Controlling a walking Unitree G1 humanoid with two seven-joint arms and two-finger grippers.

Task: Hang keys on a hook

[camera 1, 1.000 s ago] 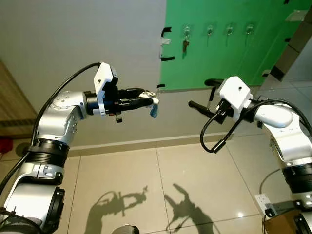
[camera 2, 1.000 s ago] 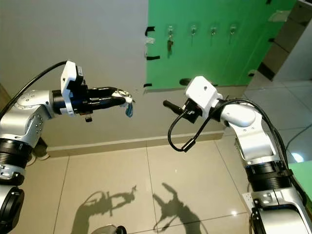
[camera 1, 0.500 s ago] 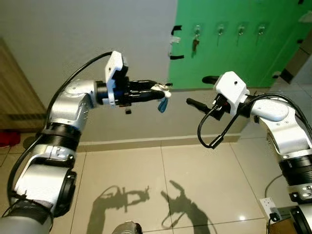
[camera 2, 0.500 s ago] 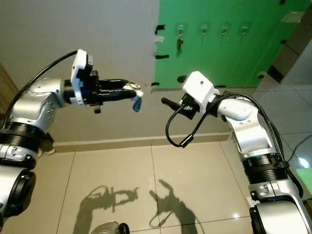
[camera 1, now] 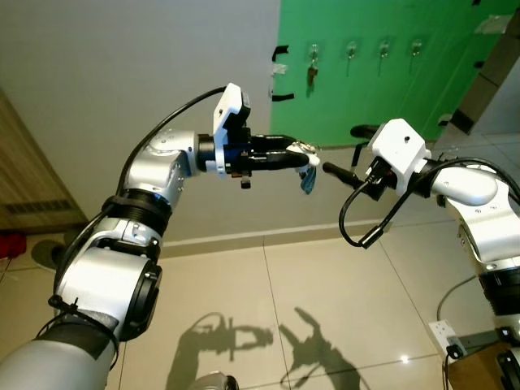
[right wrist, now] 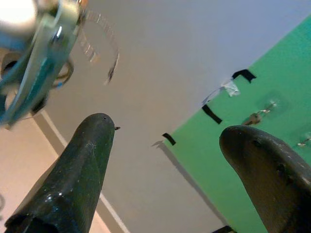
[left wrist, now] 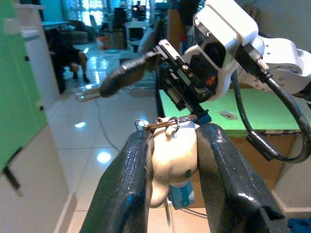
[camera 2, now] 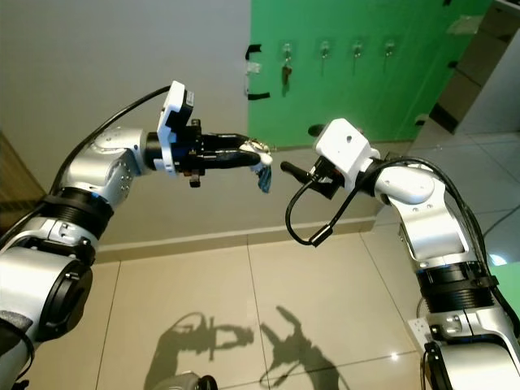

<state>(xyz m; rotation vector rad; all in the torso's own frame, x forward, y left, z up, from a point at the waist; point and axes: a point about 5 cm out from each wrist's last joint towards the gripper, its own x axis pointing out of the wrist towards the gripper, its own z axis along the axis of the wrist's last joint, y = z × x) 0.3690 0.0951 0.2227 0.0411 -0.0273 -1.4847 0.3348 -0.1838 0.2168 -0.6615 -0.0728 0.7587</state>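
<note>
**Keys held out between the two grippers, hooks well ahead**

The keys [camera 1: 307, 166] are pinched by their pale charm between the closed fingers of the left gripper [camera 1: 294, 154], with the ring and a blue tag left hanging free just beyond the fingertips, probably so the ring stays exposed for a hook or a handover. The right gripper [camera 1: 340, 171] is held with its fingers spread wide and empty, the tips near the dangling ring but apart from it. The hooks [camera 1: 350, 50] are seen well beyond both sets of fingers, on the green panel [camera 1: 382, 97]; one already carries a key.
</note>
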